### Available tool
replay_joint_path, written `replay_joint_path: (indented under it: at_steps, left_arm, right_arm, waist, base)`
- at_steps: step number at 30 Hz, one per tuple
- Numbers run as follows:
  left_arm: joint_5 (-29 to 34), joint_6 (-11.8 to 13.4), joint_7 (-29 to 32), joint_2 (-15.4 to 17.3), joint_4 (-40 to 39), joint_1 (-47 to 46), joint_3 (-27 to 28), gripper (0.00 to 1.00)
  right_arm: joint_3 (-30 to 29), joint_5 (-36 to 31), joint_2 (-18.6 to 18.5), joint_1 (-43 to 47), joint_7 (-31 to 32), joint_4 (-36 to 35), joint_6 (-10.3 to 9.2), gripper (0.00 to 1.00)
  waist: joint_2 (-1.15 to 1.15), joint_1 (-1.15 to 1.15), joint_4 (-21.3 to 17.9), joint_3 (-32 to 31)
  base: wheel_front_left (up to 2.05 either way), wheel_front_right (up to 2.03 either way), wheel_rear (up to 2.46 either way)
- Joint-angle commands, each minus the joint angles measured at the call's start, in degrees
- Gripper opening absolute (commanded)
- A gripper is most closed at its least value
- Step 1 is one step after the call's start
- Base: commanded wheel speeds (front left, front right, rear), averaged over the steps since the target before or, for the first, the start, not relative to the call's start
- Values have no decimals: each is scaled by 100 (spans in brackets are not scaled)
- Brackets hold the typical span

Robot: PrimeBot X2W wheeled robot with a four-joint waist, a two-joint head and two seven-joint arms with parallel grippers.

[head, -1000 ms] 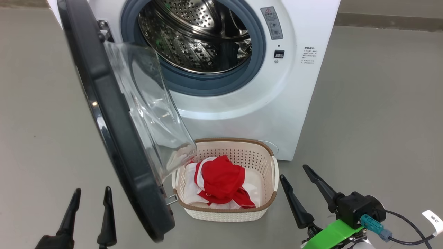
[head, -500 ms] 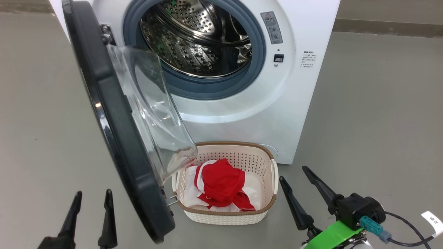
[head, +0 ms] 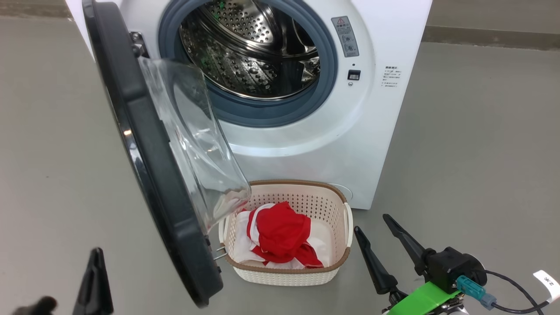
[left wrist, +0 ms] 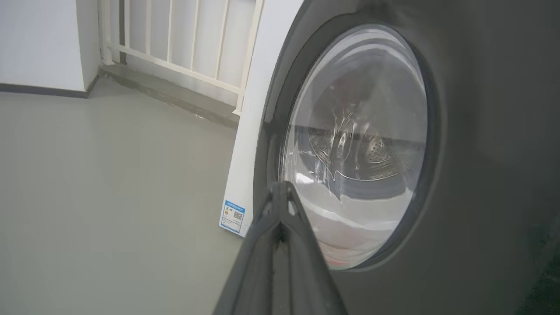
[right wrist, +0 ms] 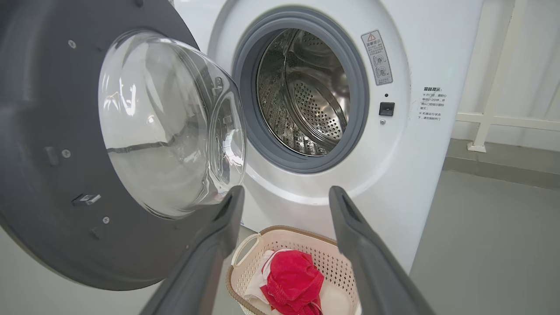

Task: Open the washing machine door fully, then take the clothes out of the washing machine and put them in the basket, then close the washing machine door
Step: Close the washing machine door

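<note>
Grey floor (head: pixel 481 153); white slatted railing (left wrist: pixel 183 39) on low kerb (left wrist: pixel 166 92); white wall (left wrist: pixel 39 39), dark skirting (left wrist: pixel 39 89).

The left gripper (head: pixel 95 280) has been closed: its two fingers (left wrist: pixel 280 236), previously spread apart at the lower left of the head view, are now pressed together on nothing. The head camera has been shifted slightly, so the washing machine (head: pixel 372 144) is framed lower and further right.

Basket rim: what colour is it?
Brown, with a woven look, on the cream basket; the head view shows it best.
</note>
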Motion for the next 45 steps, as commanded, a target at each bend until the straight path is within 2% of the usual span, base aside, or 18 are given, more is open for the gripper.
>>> replay_joint_path:
  at_steps: [1, 3, 6, 8, 9, 12, 21, 26, 30, 38, 45]
  left_arm:
    - [-538, -106, 111, 31, -138, -393, 266, 0]
    - [-1449, -162, 318, 26, -188, -533, 332, 0]
    - [-2920, -104, 651, 24, -412, -708, 346, 0]
    - [-3914, 8, 864, 23, -597, -784, 336, 0]
    - [-3914, 8, 864, 23, -597, -784, 336, 0]
    - [-5334, 304, 1243, 23, -900, -874, 267, 0]
    - [-6994, 1093, 1777, 22, -1675, -1135, 383, 0]
    - [-7314, 1418, 2057, 22, -2031, -1118, 326, 0]
    - [-7352, 1574, 2278, 67, -2310, -1042, 165, 0]
    - [-7351, 1659, 2404, 97, -2625, -974, -52, 0]
    - [-7407, 1662, 2286, 66, -2726, -965, -141, 0]
  right_arm:
    - [122, 77, 24, -87, -37, -111, 19, 100]
    - [136, 115, 24, -91, -37, -101, 19, 100]
    - [148, 164, 25, -94, -37, -96, 19, 100]
    - [140, 190, 25, -86, -37, -82, 19, 100]
    - [140, 190, 25, -86, -37, -82, 19, 100]
    - [161, 233, 25, -80, -37, -51, 19, 100]
    - [239, 274, 25, -131, -37, -7, 19, 100]
    - [276, 294, 25, -145, -37, -3, 19, 100]
    - [277, 285, 26, -165, -37, 0, 19, 100]
    - [313, 281, 25, -234, -37, 2, 19, 100]
    - [324, 346, 24, -274, -37, 9, 19, 100]
  waist:
    - [0, 0, 1, -16]
    - [0, 0, -10, -24]
    - [0, 0, -31, -24]
    - [0, 0, -45, -17]
    - [0, 0, -45, -17]
    - [0, 0, -61, -5]
    - [0, 0, -95, 45]
    - [0, 0, -119, 87]
    - [0, 0, -137, 147]
    - [0, 0, -254, 270]
    - [0, 0, -476, 365]
  base:
    - [0, 0, 0]
    - [0, 0, 0]
    - [0, 0, 0]
    - [0, 0, 0]
    - [0, 0, 0]
    - [0, 0, 0]
    - [0, 0, 0]
    - [0, 0, 0]
    - [0, 0, 0]
    - [0, 0, 0]
    - [0, 0, 0]
